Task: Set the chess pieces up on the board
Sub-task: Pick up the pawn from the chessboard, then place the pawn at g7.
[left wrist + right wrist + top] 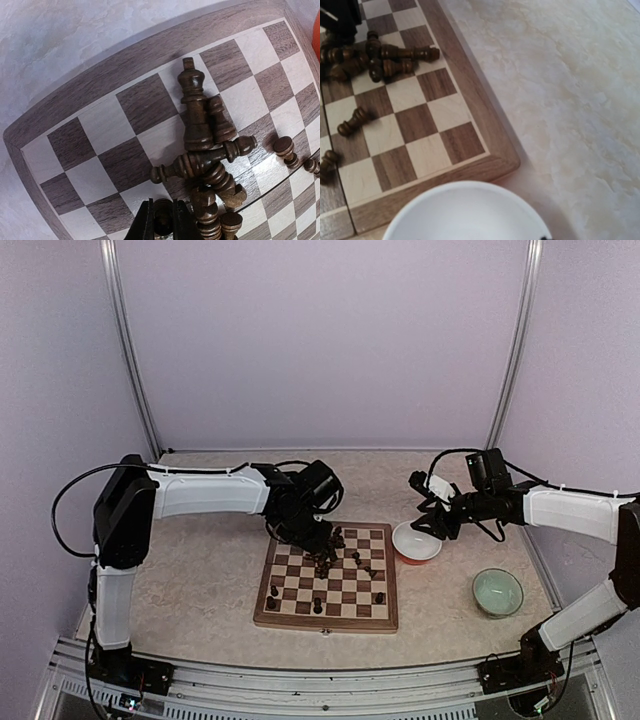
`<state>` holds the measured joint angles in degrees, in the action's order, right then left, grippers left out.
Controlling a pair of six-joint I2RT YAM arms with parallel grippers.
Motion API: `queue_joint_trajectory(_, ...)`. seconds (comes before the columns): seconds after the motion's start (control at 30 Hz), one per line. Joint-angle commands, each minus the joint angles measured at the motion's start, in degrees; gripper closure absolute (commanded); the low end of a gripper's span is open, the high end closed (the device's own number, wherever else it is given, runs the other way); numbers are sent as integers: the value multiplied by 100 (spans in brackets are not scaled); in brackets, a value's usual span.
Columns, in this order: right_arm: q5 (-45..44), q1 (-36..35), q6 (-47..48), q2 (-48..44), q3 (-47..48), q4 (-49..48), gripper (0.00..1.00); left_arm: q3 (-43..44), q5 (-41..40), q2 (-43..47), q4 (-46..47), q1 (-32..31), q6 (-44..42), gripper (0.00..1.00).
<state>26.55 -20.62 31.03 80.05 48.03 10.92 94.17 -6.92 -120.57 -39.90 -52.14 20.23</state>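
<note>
My L gripper [162, 226] is pinched tight on one small piece [162, 216] at the edge of the heap. Chess pieces [200, 130]: tiny, dark brown, glossy turned wood. Most lie tangled on their sides near the middle of the board [100, 150]; a few sit apart in the near rows. Board's flat, w/ brown & cream squares and a light wood border, on the table [200, 570] betw. my arms. R gripper [432, 527] hangs over the white bowl [416, 543]; can't tell how wide it is.
</note>
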Motion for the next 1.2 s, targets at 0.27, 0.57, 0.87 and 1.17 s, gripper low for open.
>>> queue_joint_trajectory(0.27, -35, -157, 52, 160, 153, 125, 49, -533, -317, 1367, -322, -35, 108, 90)
queue_joint_trajectory(0.57, -35, -226, 60, 194, 163, 143, 49, -1848, -132, 1946, -380, -611, 674, 91)
queue_joint_trajectory(0.87, -78, -326, 48, 248, 187, 160, 49, -2286, -7, 2045, -142, -813, 889, 91)
queue_joint_trajectory(1.17, -114, -328, 57, 215, 174, 163, 49, -2203, 39, 1804, -126, -854, 834, 91)
